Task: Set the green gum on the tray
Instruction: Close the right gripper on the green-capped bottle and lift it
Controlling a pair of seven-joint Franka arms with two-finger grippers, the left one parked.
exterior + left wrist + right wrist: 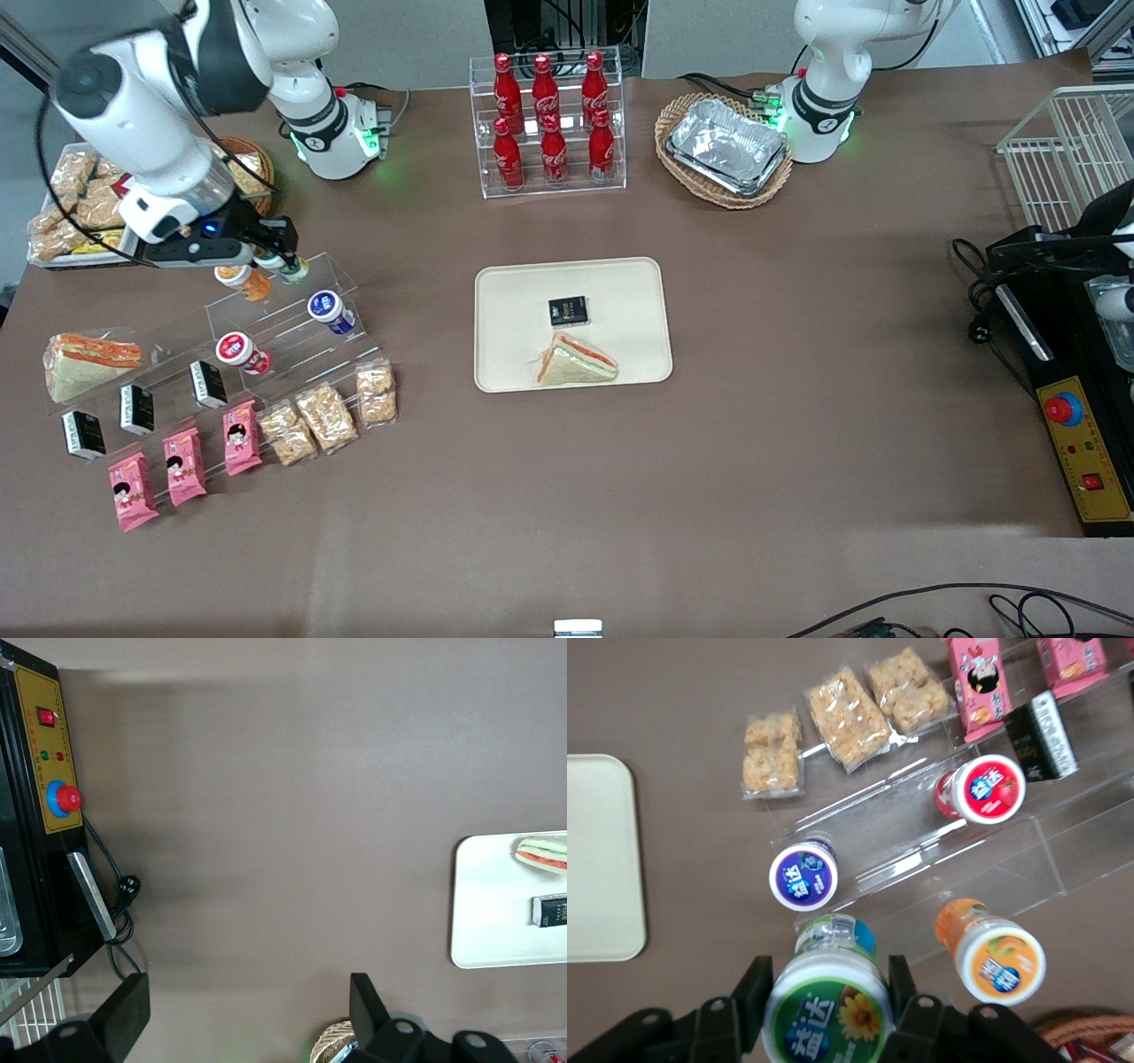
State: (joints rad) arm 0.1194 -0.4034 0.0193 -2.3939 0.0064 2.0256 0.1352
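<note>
Green gum [826, 1014] is sitting clamped between the end effector [824, 1001] fingers above the clear stepped rack [292, 328], well apart from the tray [620, 283].

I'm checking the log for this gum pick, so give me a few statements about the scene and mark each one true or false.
1. The gripper is at the clear display stand, with its fingers on either side of the green gum. True.
2. The green gum already lies on the tray. False: it is at the stand, toward the working arm's end of the table.
3. A sandwich and a small black packet lie on the tray. True.
4. The orange-lidded canister sits on the tray. False: it is on the stand, beside the green gum.
</note>
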